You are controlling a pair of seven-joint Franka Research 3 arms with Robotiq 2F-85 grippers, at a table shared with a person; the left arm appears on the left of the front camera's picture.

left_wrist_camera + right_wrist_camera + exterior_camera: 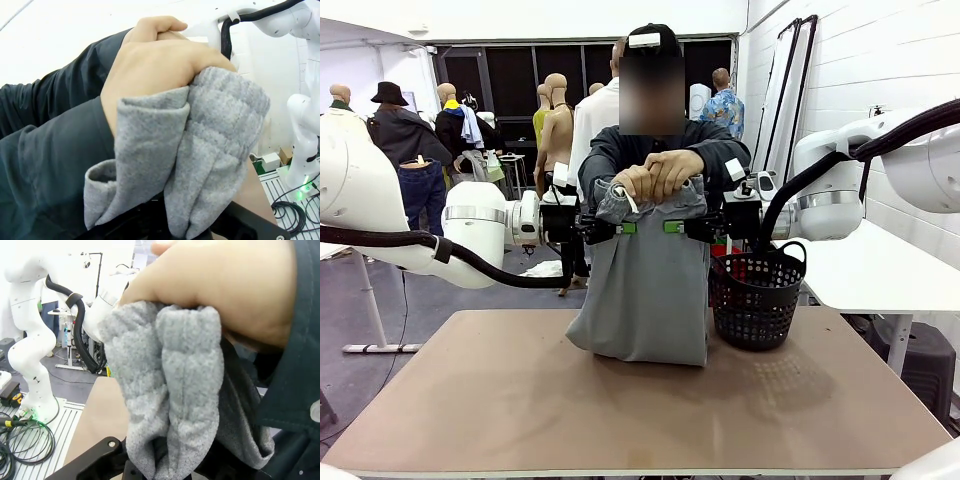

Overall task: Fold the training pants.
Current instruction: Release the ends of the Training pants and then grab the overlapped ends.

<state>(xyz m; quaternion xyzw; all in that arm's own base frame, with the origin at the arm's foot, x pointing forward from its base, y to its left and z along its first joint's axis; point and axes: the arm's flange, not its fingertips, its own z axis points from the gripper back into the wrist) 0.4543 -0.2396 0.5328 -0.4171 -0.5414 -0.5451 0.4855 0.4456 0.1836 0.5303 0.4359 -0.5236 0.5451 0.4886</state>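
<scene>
L end effector [617, 228], black w/ green pads, is clamping shut on one side edge of the light grey soft jersey training pants [645, 290], just below the gathered waistband. R end effector [685, 227] is pinching the opposite edge at approx. the same height, jaws closed on fabric. In both wrist views the grey cloth is bunching up right at the fingers.

Between & just above the two end effectors, the person's hands [655, 178] are gripping the waistband together, w/ the white drawstring [632, 203] dangling beside them. The pants are hanging upright from these holds over the flat brown worktop [500, 400], w/ the lower end touching the surface & curling slightly. The black plastic mesh basket [757, 300] is sitting on the worktop just beside the pants, on the robot's right; can't tell if they're touching.

Progress (judgement): early to mid. The hanging shape is looking narrow, so the pants are prob. already doubled leg on leg, tho the layers aren't countable here. Nothing is lying flat yet. Laying the garment down & making the crosswise folds are prob. what's remaining.
</scene>
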